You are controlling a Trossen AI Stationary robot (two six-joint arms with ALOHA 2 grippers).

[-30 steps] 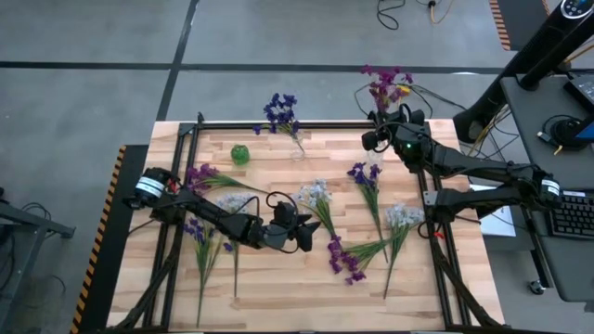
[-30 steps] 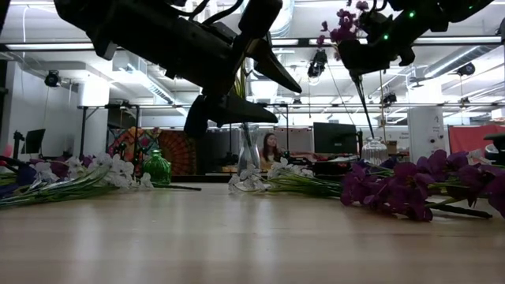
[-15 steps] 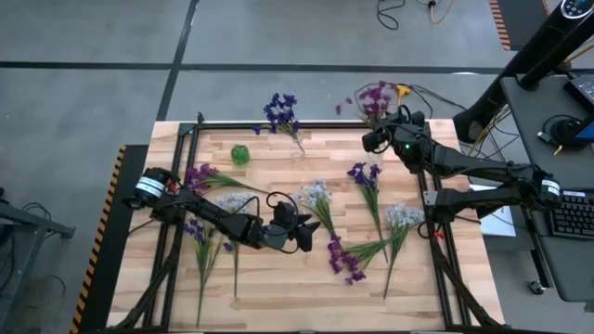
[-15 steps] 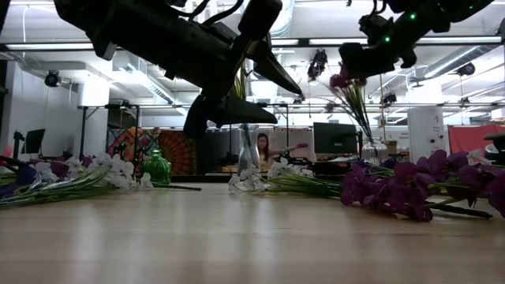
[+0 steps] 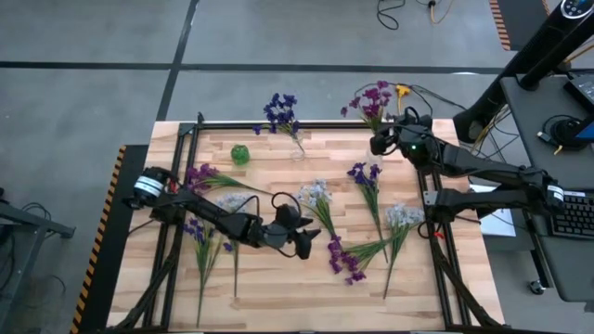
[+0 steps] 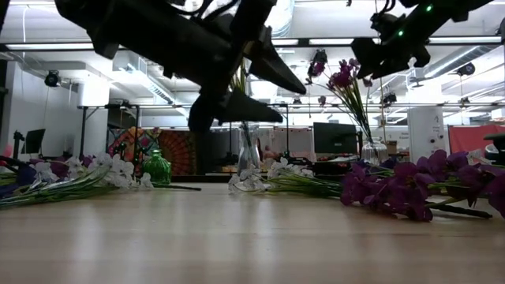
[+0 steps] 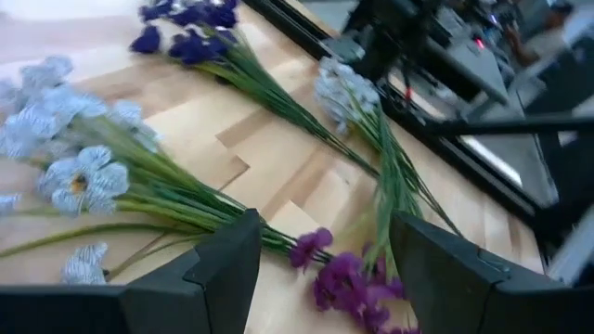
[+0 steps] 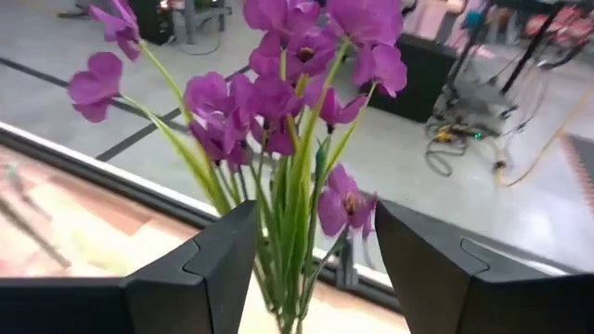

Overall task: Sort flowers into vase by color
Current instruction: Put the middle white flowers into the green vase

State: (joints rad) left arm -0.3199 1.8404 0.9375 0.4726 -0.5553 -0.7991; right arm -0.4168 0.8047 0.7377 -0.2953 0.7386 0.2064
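Magenta flowers (image 5: 373, 99) dropped into vase; right gripper (image 5: 382, 145) opened.

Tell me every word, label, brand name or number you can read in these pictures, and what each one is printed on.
None: no word, number or brand can be read in any view.
The white band on the left arm: too small to tell if it is lettered.
The keyboard beside the table: keys too small to read.
The monitor in the room behind: dark, no text.
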